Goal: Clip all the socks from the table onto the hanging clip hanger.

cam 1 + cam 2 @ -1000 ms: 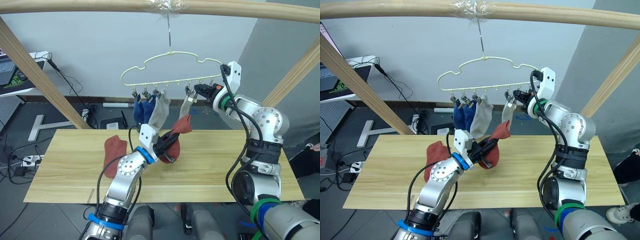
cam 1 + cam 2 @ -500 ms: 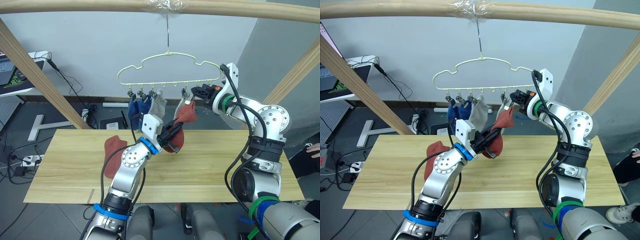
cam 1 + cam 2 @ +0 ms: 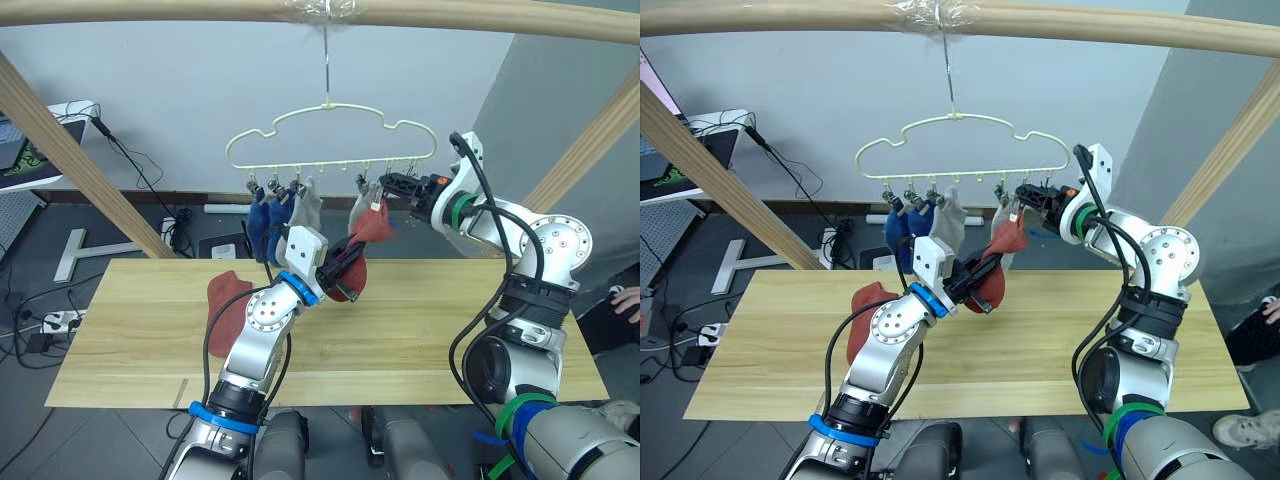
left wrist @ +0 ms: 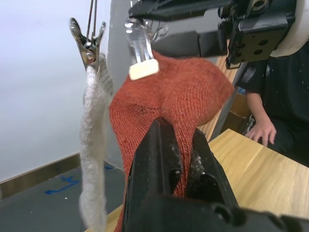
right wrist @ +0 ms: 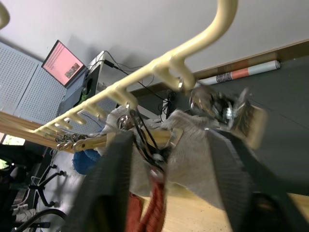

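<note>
My left gripper (image 3: 341, 272) is shut on a rust-red sock (image 3: 372, 228) and holds it up to the pale-yellow clip hanger (image 3: 330, 133). In the left wrist view a metal clip (image 4: 139, 55) rests on the top of this sock (image 4: 169, 96). My right gripper (image 3: 392, 184) is at the same clip, its fingers (image 5: 114, 180) standing open on either side of it. Two blue socks (image 3: 264, 222) and two grey socks (image 3: 307, 204) hang from clips. Another rust-red sock (image 3: 226, 301) lies on the table (image 3: 450, 330), left of my left arm.
The hanger hangs by its hook from a thick wooden pole (image 3: 150, 12), with slanted poles (image 3: 70, 150) at both sides. A laptop (image 3: 25, 150) and cables lie beyond the table's left end. A person's hand (image 3: 626, 298) is at the right edge.
My left gripper has lifted the rust-red sock up to the clip. My right gripper has opened at that clip. The hanger has swung slightly left.
</note>
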`<action>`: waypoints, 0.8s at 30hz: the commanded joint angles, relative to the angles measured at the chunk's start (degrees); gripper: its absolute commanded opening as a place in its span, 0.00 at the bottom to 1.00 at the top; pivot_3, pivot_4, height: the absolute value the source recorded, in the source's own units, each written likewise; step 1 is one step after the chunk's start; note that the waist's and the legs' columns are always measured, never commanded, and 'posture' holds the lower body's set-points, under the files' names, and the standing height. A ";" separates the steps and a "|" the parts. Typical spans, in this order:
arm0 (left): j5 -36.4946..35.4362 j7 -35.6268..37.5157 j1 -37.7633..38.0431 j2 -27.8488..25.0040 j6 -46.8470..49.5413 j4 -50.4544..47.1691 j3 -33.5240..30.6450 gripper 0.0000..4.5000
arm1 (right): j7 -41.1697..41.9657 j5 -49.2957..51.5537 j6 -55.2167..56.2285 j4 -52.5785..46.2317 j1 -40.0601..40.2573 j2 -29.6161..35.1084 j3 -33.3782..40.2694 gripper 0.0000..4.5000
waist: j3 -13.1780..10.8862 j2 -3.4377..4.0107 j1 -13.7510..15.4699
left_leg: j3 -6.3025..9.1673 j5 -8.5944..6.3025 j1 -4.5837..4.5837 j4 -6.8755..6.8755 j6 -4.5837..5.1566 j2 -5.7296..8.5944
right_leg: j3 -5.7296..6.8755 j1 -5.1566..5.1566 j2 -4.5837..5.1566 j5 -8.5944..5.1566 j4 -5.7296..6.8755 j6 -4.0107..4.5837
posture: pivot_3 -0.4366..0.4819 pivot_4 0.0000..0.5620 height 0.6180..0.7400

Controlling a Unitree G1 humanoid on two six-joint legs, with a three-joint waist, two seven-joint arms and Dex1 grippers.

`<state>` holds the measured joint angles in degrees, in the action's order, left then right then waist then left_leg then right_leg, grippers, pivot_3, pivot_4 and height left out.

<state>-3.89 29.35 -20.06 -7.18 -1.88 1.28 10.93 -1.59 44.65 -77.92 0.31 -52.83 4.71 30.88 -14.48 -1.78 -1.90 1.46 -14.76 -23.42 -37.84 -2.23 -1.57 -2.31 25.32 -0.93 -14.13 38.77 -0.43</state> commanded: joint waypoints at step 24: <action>-11.61 3.51 3.99 -1.77 13.09 -8.38 -3.26 0.99 | 13.63 -13.86 29.42 -25.53 26.30 18.69 -23.52 1.00 | 0.00 0.00 -1.45 | -0.07 0.01 -0.01 -0.03 -0.01 0.00 | 0.01 0.00 -0.09 -0.01 -0.03 -0.05 | 0.44 0.38 1.00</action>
<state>-15.33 32.67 -16.99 -7.76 11.16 -3.34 9.19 10.42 35.80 -55.69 -22.36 -27.57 22.81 11.09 -14.47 -1.77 -3.35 1.37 -14.75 -23.41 -37.86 -2.25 -1.57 -2.33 25.31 -1.03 -14.14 38.72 -0.48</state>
